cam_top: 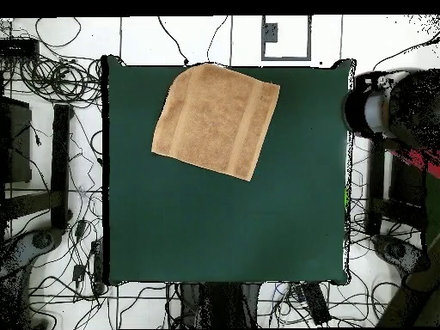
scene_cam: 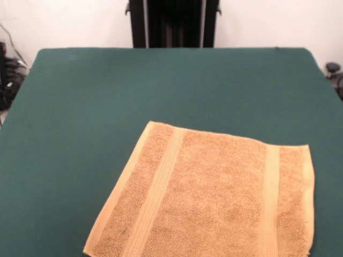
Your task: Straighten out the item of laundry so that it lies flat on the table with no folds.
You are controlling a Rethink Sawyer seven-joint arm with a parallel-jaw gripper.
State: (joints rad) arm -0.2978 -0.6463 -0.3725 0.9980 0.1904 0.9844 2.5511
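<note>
The orange-tan towel [scene_cam: 214,195] lies spread out flat on the dark green table [scene_cam: 107,91], at the near edge in the front view, where the picture's bottom edge cuts it off. Its two woven bands both show, and I see no folds. In the overhead view the towel [cam_top: 216,120] sits slightly turned near the table's [cam_top: 223,223] top edge, left of centre. The arm's end with the gripper [cam_top: 371,109] is drawn back beyond the table's right edge in the overhead view, far from the towel. I cannot see whether it is open or shut.
The robot's black pedestal [scene_cam: 172,24] stands at the table's far side in the front view. Cables and stands [cam_top: 51,172] lie on the floor around the table.
</note>
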